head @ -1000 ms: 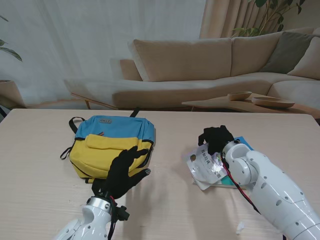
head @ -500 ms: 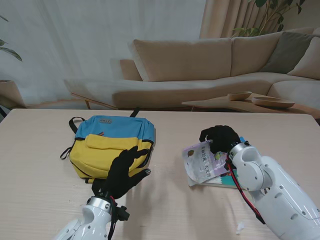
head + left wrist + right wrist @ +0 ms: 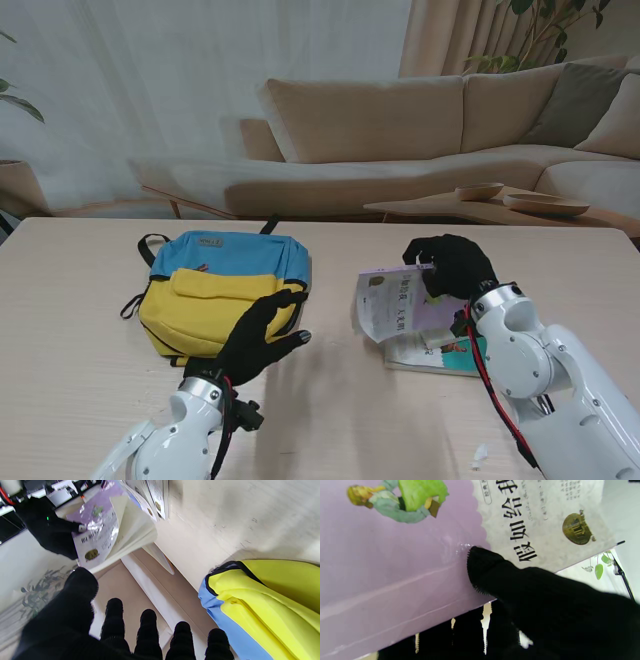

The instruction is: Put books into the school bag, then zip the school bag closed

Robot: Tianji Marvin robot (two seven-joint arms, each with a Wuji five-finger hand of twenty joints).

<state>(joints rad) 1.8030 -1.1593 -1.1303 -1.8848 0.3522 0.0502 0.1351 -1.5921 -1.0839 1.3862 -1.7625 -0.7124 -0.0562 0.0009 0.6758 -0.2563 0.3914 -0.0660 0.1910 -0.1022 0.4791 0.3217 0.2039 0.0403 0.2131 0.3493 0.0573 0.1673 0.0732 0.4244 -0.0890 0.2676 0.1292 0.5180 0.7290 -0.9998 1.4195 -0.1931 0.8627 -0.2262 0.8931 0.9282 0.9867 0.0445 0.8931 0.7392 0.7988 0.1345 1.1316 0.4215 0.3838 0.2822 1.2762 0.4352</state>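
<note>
bright, even daylight | soft shadows | glare on book cover (image 3: 100, 533) | wrist views blurred

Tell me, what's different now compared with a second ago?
The right hand has lifted the purple book off the stack. The left hand has edged slightly right, still open. The bag and the book left on the table have not moved.
</note>
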